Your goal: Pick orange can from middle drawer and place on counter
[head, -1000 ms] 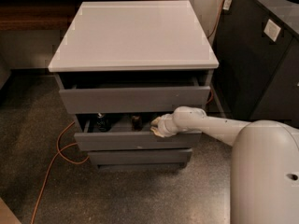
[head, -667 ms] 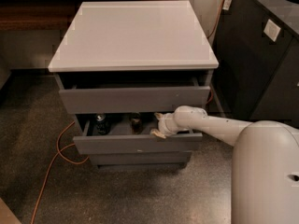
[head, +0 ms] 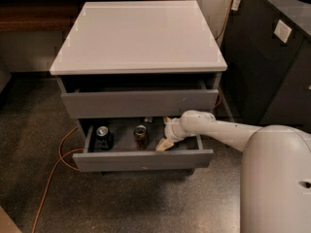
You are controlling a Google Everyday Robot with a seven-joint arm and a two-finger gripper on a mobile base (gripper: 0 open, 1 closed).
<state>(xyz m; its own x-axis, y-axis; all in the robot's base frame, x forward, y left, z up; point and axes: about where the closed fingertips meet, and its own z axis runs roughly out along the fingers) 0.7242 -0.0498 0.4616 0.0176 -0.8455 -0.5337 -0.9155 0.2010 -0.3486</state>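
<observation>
The middle drawer [head: 142, 160] of the grey cabinet stands pulled out. The orange can [head: 141, 136] stands upright inside it near the middle, with brownish sides and a silver top. My gripper [head: 163, 145] reaches into the drawer from the right. It sits low behind the drawer front, just right of the orange can and apart from it. The counter [head: 138, 33], a white-grey slab, tops the cabinet and has nothing on it.
A dark blue-black can [head: 102, 137] stands at the drawer's left end. The top drawer [head: 141, 103] is slightly out above my arm. A dark cabinet [head: 272, 57] stands at the right. An orange cable [head: 52, 174] lies on the floor at the left.
The middle drawer has slid further out toward the camera, showing both cans. My gripper has hardly moved, staying at the drawer's right part.
</observation>
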